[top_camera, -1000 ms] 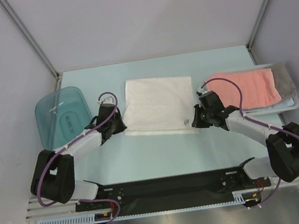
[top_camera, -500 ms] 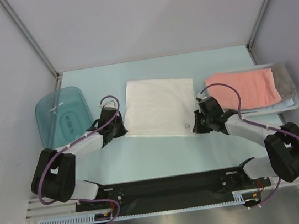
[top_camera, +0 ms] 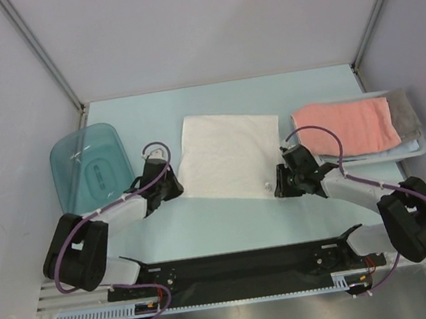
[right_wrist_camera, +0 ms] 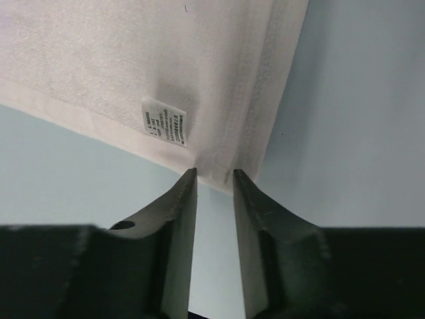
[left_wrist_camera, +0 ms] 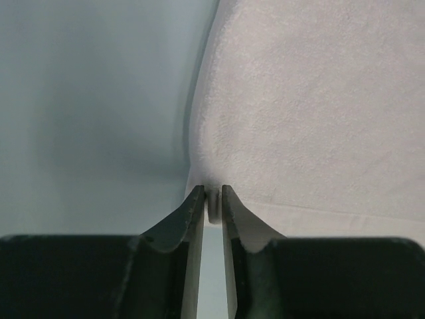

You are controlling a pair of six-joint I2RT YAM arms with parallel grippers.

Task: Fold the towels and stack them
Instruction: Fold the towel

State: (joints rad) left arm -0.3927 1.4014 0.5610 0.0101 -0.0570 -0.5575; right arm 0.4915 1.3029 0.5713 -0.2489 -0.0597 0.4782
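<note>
Folding of the white towel [top_camera: 228, 156] looks to be the step in hand. It lies spread on the tabletop [top_camera: 229, 220], and everything else can be placed from it.

At the towel's near-left corner, the left end effector [top_camera: 171, 187] is pinched almost shut. The left wrist view shows a sliver of white cloth lying between its fingertips [left_wrist_camera: 211, 193]. At the near-right corner, the right end effector [top_camera: 280, 183] stands at a narrow gap with the hemmed corner running in between its fingers [right_wrist_camera: 214, 176]. This reads as letting go of the cloth. A small printed label [right_wrist_camera: 164, 121] sits just inside that corner.

To the right of the white towel, well apart from it, a pink towel [top_camera: 347, 126] lies folded on a grey towel [top_camera: 406, 112], which shows only at the pile's right end. To the left of the white towel, beyond the left arm, is a blue tub [top_camera: 91, 165].

With 2 near corners being released, I judge the next move to be leaving them lying and moving the empty grippers to the towel's far edge. Both arms would need to open clear of the cloth, so that the corners stay put and the towel does not skew. Each pinch is shallow, so a corner could slip out if it is pulled hard.
</note>
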